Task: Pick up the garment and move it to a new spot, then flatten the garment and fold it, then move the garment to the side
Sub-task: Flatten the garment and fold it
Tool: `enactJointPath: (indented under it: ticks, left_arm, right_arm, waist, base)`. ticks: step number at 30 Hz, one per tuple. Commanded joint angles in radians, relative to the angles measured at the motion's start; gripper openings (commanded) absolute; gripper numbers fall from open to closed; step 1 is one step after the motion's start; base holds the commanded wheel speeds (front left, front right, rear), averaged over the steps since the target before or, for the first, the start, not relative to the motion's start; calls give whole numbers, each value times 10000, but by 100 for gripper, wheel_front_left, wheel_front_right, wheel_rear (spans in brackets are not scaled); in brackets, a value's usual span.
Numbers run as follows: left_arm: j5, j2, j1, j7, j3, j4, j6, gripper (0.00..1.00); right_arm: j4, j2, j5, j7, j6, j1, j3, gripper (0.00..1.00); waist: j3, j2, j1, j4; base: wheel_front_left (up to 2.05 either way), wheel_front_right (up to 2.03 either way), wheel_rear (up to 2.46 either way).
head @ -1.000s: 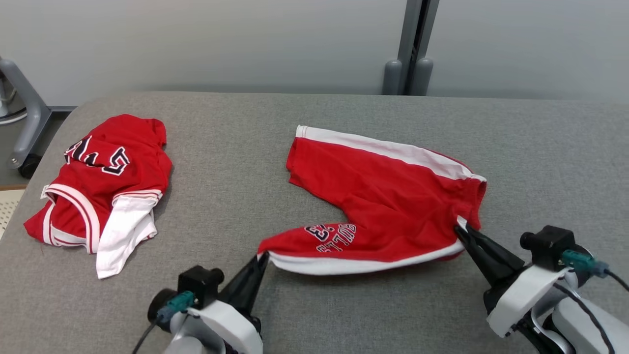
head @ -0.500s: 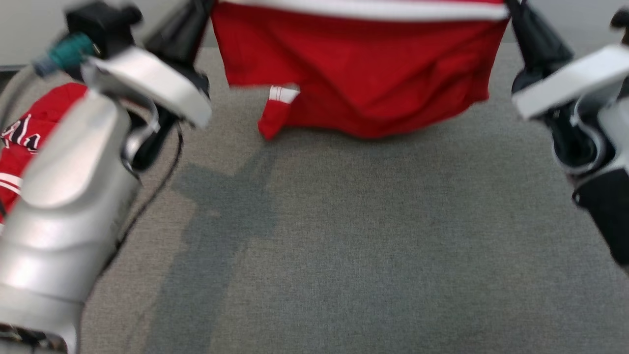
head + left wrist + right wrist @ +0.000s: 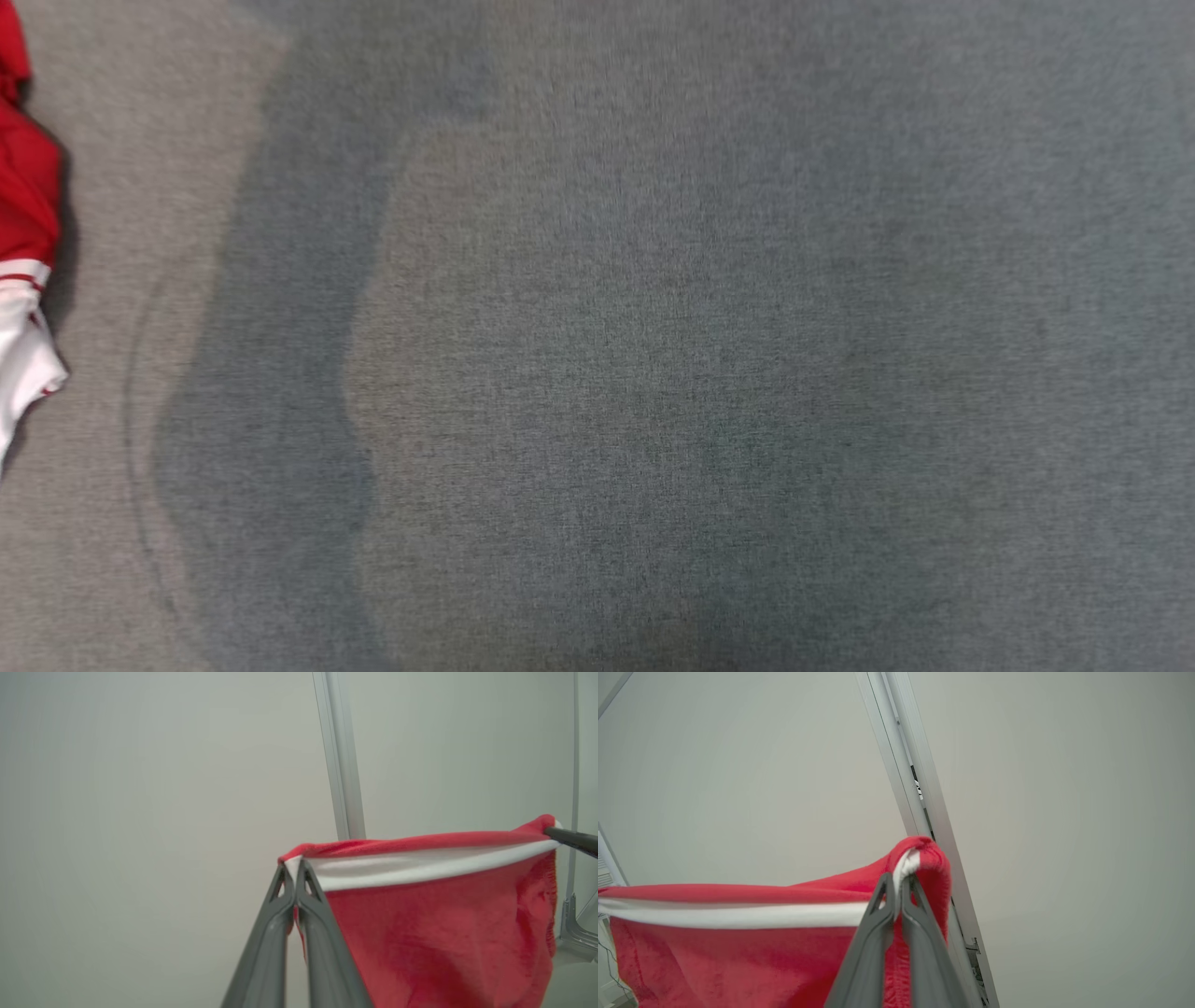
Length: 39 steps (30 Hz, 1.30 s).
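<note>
The left end effector (image 3: 294,870) is clenched on one top corner of the garment (image 3: 434,933), its fingertips pinching the white band. The right end effector (image 3: 899,882) is clenched on the other top corner, where the band folds over its tips. In the left wrist view its dark tip comes in at 3 o'clock. The red garment hangs in the air between the two, with the white band stretched nearly taut along the top and the cloth drooping toward 6 o'clock. Behind it are a pale wall (image 3: 140,812) and a grey post (image 3: 343,765). In the head view, the grey table (image 3: 653,373) carries broad soft shadows. A red-and-white jersey (image 3: 23,205) lies at that view's 9 o'clock edge.
</note>
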Motion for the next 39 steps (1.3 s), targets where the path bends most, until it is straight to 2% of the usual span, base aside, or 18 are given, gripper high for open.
enactJointPath:
  ticks: [1, 5, 9, 13, 19, 22, 25, 26, 27, 32, 39]
  left_arm:
    - [1, 169, -383, -80, -19, 266, 40, 0]
    - [-205, 87, -1114, -359, -94, 825, 52, 0]
    - [-405, -17, -1177, -661, -396, 1220, 52, 0]
    - [-779, -56, -712, -996, -736, 1374, 51, 0]
    - [-1329, 9, 500, -1497, -1004, 966, 44, 0]
    - [-1407, 151, 1697, -1646, -1116, 434, 32, 0]
    - [-1375, 331, 3186, -1673, -699, -494, 36, 0]
    - [-1282, 342, 4511, -1667, -388, -1094, 74, 0]
    - [-1216, 366, 5120, -1669, -207, -1434, 149, 0]
    - [-718, 322, 8001, -1672, 343, -3014, 437, 0]
    - [-359, 12, 11493, -1672, 998, -4375, 761, 0]
  right_arm:
    - [341, -150, -64, -125, -39, -227, -18, 0]
    - [914, -116, -249, -307, -46, -937, 159, 0]
    - [1185, -94, -137, -426, -48, -1101, 368, 0]
    - [1235, 8, 61, -550, -47, -679, 653, 0]
    - [610, 1, 479, -787, -42, 543, 1192, 0]
    - [-75, -176, 786, -916, -39, 1713, 1628, 0]
    - [-857, -528, 1061, -989, -22, 3054, 2038, 0]
    - [-1367, -808, 1256, -1011, -22, 4075, 2267, 0]
    - [-1672, -939, 1309, -1023, -22, 4526, 2388, 0]
    - [-3008, -1504, 1714, -1064, -22, 6924, 2575, 0]
    - [-4429, -1990, 1358, -1072, -22, 9894, 2504, 0]
  waist:
    - [649, 0, 0, -93]
    - [1045, 0, 0, -60]
    - [1317, 0, 0, -7]
    - [1414, 0, 0, 21]
    - [990, 0, 0, -57]
    - [423, 0, 0, -79]
    - [-213, 0, 0, -89]
    - [-678, 0, 0, -65]
    - [-867, 0, 0, -79]
    - [-1700, 0, 0, -73]
    - [-2658, 0, 0, -115]
  base:
    - [0, 0, 0]
    - [0, 0, 0]
    - [0, 0, 0]
    - [0, 0, 0]
    - [0, 0, 0]
    - [0, 0, 0]
    - [0, 0, 0]
    - [0, 0, 0]
    - [0, 0, 0]
    - [0, 0, 0]
    - [0, 0, 0]
